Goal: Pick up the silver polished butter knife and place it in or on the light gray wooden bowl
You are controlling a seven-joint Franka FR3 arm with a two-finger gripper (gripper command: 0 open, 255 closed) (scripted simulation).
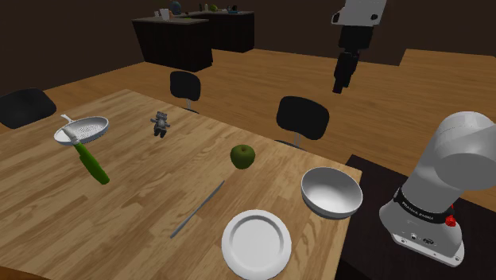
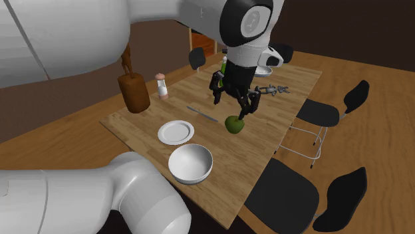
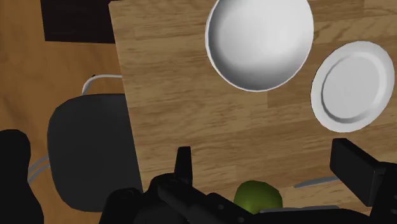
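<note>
1. High over the table (image 1: 135,199), up in the air above the green apple (image 1: 242,156), hangs the black gripper (image 1: 342,86).
2. Its two fingers (image 3: 183,164) stand wide apart. Nothing is between them, so the gripper holds nothing.
3. The butter knife (image 1: 197,209) lies flat on the table near the apple, not touching it. It is thin and grey, and nothing rests on it.
4. The bowl (image 1: 330,192) sits near the apple too, on the other side from the knife, close to the table's edge. It is empty.
5. A white plate (image 1: 256,243) lies past the apple as well, between the knife and the bowl.
6. I think the job is only at its start. The knife is not picked up yet, and nothing is in the bowl.
7. All the big steps are left. The gripper has to go down to the knife, close on it and lift it. Then it has to carry it past the apple to the bowl and let go.
8. The knife is thin and flat, so I think it may be hard to grab. The apple is close and could get bumped.
</note>
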